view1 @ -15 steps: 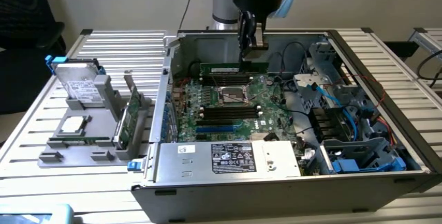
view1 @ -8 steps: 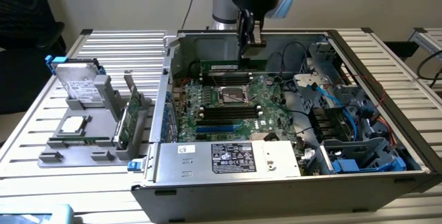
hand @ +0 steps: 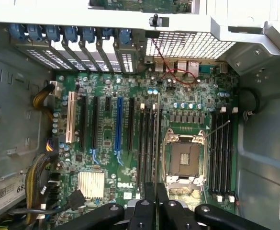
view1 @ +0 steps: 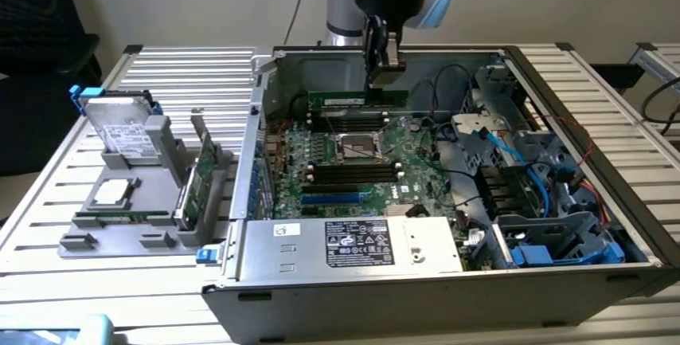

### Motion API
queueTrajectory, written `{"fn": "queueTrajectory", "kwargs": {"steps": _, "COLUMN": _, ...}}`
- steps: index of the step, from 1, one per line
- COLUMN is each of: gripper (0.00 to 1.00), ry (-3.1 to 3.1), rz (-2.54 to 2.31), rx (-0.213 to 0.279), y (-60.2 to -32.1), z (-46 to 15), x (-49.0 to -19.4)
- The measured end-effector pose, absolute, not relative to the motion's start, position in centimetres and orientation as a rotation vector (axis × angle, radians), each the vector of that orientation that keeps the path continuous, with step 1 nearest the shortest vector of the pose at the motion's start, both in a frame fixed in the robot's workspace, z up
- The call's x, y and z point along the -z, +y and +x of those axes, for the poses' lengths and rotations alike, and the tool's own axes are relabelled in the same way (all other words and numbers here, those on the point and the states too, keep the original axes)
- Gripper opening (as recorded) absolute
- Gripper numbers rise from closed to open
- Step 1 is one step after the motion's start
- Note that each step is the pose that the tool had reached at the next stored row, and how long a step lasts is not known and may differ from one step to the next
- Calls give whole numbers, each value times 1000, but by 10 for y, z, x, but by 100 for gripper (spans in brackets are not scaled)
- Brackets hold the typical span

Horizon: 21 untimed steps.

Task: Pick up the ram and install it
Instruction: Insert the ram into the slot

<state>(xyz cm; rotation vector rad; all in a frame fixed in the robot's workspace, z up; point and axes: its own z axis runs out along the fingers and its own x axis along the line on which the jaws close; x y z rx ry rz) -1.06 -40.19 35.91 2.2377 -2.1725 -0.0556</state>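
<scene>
The ram, a long thin green stick with a white label, hangs level above the far part of the motherboard inside the open computer case. My gripper comes down from above and is shut on the ram's top edge near its middle. In the wrist view the ram is a thin edge-on line running out from between the black fingers of my gripper. It lies over the black memory slots beside the processor socket.
More memory slots sit on the socket's other side. A power supply fills the case's near side, with cables and drive bays at the exterior view's right. Outside, a grey tray holds a hard drive and a green expansion card.
</scene>
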Motion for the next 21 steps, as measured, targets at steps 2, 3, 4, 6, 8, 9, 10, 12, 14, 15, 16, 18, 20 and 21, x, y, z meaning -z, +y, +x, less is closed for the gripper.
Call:
{"fn": "queueTrajectory", "kwargs": {"steps": 2, "gripper": 13, "ry": -2172, "rz": 2238, "rx": 56, "y": -401, "z": -11, "x": -357}}
{"fn": "queueTrajectory", "kwargs": {"steps": 3, "gripper": 13, "ry": -2173, "rz": 2238, "rx": 56, "y": -400, "z": -11, "x": -356}}
{"fn": "queueTrajectory", "kwargs": {"steps": 4, "gripper": 13, "ry": -2173, "rz": 2238, "rx": 55, "y": -400, "z": -11, "x": -355}}
{"fn": "queueTrajectory", "kwargs": {"steps": 6, "gripper": 13, "ry": -2174, "rz": 2239, "rx": 52, "y": -400, "z": -11, "x": -353}}
{"fn": "queueTrajectory", "kwargs": {"steps": 8, "gripper": 13, "ry": -2174, "rz": 2240, "rx": 49, "y": -400, "z": -11, "x": -351}}
{"fn": "queueTrajectory", "kwargs": {"steps": 9, "gripper": 13, "ry": -2175, "rz": 2240, "rx": 48, "y": -400, "z": -11, "x": -349}}
{"fn": "queueTrajectory", "kwargs": {"steps": 10, "gripper": 13, "ry": -2175, "rz": 2240, "rx": 46, "y": -400, "z": -11, "x": -348}}
{"fn": "queueTrajectory", "kwargs": {"steps": 12, "gripper": 13, "ry": -2173, "rz": 2238, "rx": 40, "y": -399, "z": -11, "x": -346}}
{"fn": "queueTrajectory", "kwargs": {"steps": 14, "gripper": 13, "ry": -2170, "rz": 2235, "rx": 34, "y": -399, "z": -11, "x": -343}}
{"fn": "queueTrajectory", "kwargs": {"steps": 15, "gripper": 13, "ry": -2170, "rz": 2235, "rx": 34, "y": -399, "z": -11, "x": -343}}
{"fn": "queueTrajectory", "kwargs": {"steps": 16, "gripper": 13, "ry": -2169, "rz": 2234, "rx": 32, "y": -399, "z": -11, "x": -343}}
{"fn": "queueTrajectory", "kwargs": {"steps": 18, "gripper": 13, "ry": -2164, "rz": 2228, "rx": 21, "y": -399, "z": -11, "x": -342}}
{"fn": "queueTrajectory", "kwargs": {"steps": 20, "gripper": 13, "ry": -2161, "rz": 2225, "rx": 13, "y": -399, "z": -11, "x": -340}}
{"fn": "queueTrajectory", "kwargs": {"steps": 21, "gripper": 13, "ry": -2161, "rz": 2225, "rx": 10, "y": -399, "z": -11, "x": -339}}
